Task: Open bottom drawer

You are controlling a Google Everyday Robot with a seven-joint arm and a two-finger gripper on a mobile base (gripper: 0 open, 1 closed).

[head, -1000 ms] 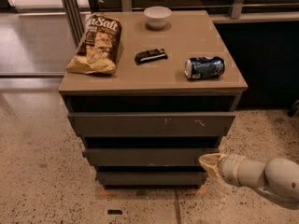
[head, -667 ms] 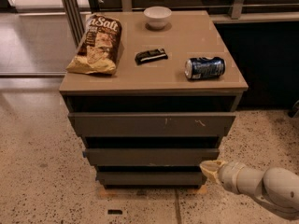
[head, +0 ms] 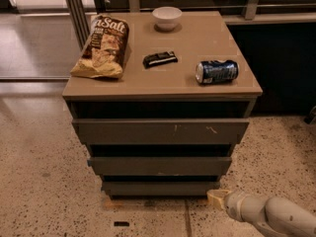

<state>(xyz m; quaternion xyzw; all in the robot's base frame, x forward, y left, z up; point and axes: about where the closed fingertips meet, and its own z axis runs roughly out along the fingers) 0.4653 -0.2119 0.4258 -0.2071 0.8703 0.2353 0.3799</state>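
The bottom drawer is the lowest, narrowest grey-brown front of the three-drawer cabinet, plain and without a handle. It looks pushed in. My gripper comes in from the lower right on a pale arm. Its tip sits just below and beside the drawer's right end, close to the floor.
Above are the mid-width front and the widest front with pale scratches. On the cabinet top lie a chip bag, a white bowl, a black bar and a blue can. Speckled floor surrounds the cabinet.
My gripper has dropped from beside the middle drawer's right end down to the bottom drawer's right corner. The drawers have not moved.
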